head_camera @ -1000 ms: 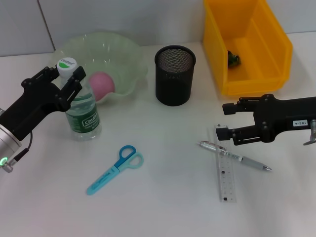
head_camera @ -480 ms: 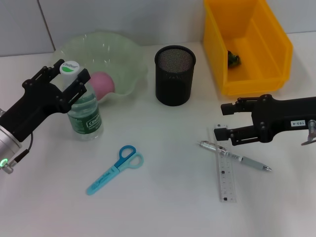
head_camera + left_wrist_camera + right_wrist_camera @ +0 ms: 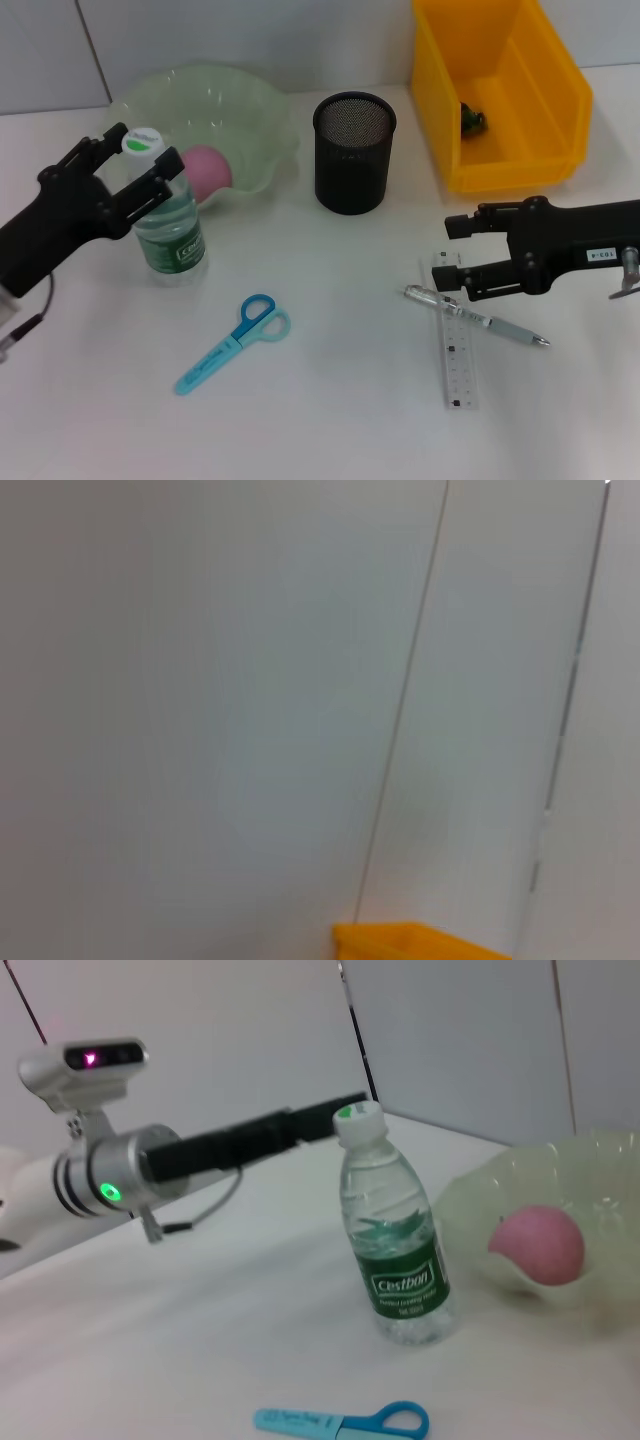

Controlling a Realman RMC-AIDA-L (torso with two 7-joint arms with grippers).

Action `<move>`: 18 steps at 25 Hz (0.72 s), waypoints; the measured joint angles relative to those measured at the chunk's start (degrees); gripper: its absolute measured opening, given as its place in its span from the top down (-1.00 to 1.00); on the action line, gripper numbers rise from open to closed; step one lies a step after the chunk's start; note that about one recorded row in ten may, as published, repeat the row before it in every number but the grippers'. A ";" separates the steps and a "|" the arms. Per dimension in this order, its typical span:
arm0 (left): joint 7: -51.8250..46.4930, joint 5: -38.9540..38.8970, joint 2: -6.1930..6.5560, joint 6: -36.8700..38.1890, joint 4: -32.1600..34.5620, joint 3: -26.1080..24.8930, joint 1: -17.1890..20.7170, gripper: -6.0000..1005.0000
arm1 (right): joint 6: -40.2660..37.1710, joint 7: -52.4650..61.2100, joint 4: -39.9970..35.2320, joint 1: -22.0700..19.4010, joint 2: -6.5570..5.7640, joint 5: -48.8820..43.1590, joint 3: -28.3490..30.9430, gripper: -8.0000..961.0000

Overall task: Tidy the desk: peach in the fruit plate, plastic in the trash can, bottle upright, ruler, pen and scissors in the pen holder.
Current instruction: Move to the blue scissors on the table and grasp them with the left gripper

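bottle (image 3: 400, 1235) upright; peach (image 3: 537, 1244) in fruit plate (image 3: 470, 1200); scissors (image 3: 345, 1423) near

white tabletop (image 3: 330, 400), grey wall panels (image 3: 220, 680)

Left gripper (image 3: 135, 170): matte black, silver wrist collar, green light, thin black cable. Right gripper (image 3: 452, 255): matte black, small white label.

The left wrist view showed only blank wall and a cut-off corner of the yellow bin (image 3: 420, 942). The ruler (image 3: 458, 350) lay partly under the pen (image 3: 478, 318). The small dark-green object (image 3: 474, 121) inside the bin was too small to identify.
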 joint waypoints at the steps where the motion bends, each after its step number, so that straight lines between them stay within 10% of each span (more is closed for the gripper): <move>1: -1.62 -0.01 0.09 0.25 1.61 0.69 0.85 -0.58 | 0.00 0.01 0.09 0.01 0.00 -0.25 -0.01 -0.71; 11: -24.93 9.00 5.45 11.27 15.61 6.55 6.65 -0.62 | -0.66 0.05 0.22 0.14 -0.08 -1.04 -0.09 -0.71; 18: -29.69 19.11 5.31 15.33 21.06 6.49 6.48 -0.62 | -0.86 0.40 0.06 0.75 0.08 -3.19 -0.09 -0.71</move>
